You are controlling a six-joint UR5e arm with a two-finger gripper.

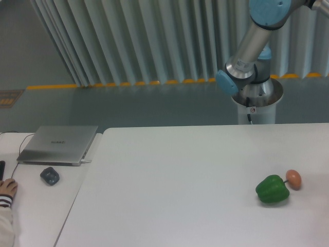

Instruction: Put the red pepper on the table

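Observation:
The red pepper is out of view. The large white table (pixel 169 175) fills the lower part of the camera view. Only the arm's lower links and base (pixel 252 67) show at the upper right, rising out of the top edge. The gripper itself is outside the frame.
A green bell pepper (pixel 273 189) lies on the table at the right, with a small orange-pink ball (pixel 293 178) touching its far side. On the narrower desk at the left are a closed laptop (pixel 59 144), a mouse (pixel 50 176) and a person's hand (pixel 7 189).

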